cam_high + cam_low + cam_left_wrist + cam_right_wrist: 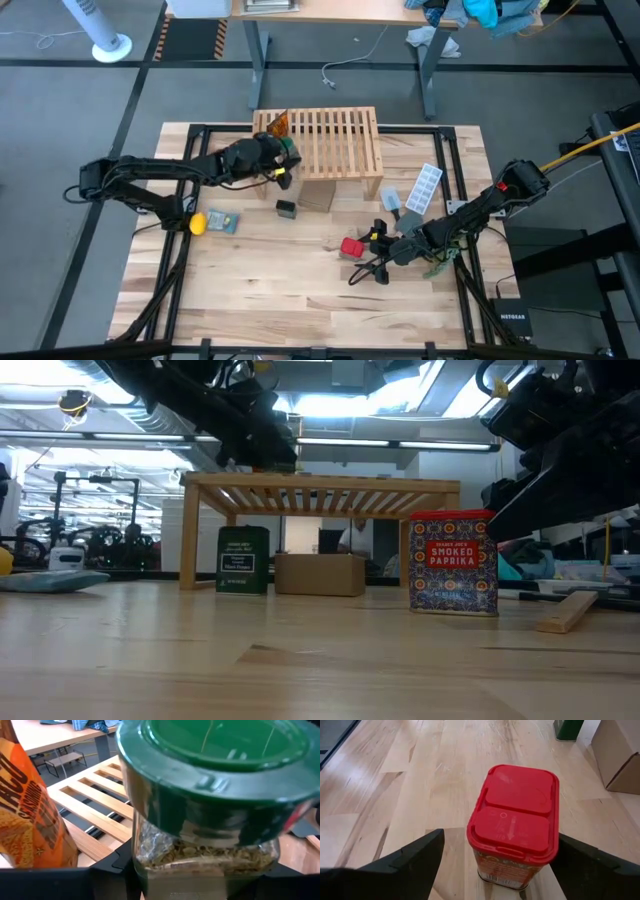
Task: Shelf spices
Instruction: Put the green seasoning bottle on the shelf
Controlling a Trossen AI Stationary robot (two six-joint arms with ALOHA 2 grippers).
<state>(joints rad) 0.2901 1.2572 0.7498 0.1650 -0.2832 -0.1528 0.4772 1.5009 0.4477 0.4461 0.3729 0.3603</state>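
My left gripper (272, 162) is shut on the green-lidded glass jar (210, 795) and holds it on the left near corner of the light-wood slatted shelf (322, 140). The orange packet (278, 123) stands on the shelf's left far corner (30, 815). The dark box-like tin (286, 208) stands on the table in front of the shelf (243, 560). The red paprika tin (515, 825) stands upright on the table (352, 246). My right gripper (372, 246) is open, with one finger on either side of the red tin. My left gripper pinches the green jar by its glass body (200, 865), just below the lid, between the two fingers. The fingers come from the table's left. The jar rests on the shelf's slats (95, 805), close beside the orange packet.
A cardboard box (316, 194) sits under the shelf's near edge. A white ice-cube tray (425, 188) lies right of the shelf. A yellow object (197, 222) and a blue packet (223, 222) lie near the left arm. A small wood block (566, 612) lies by the red tin.
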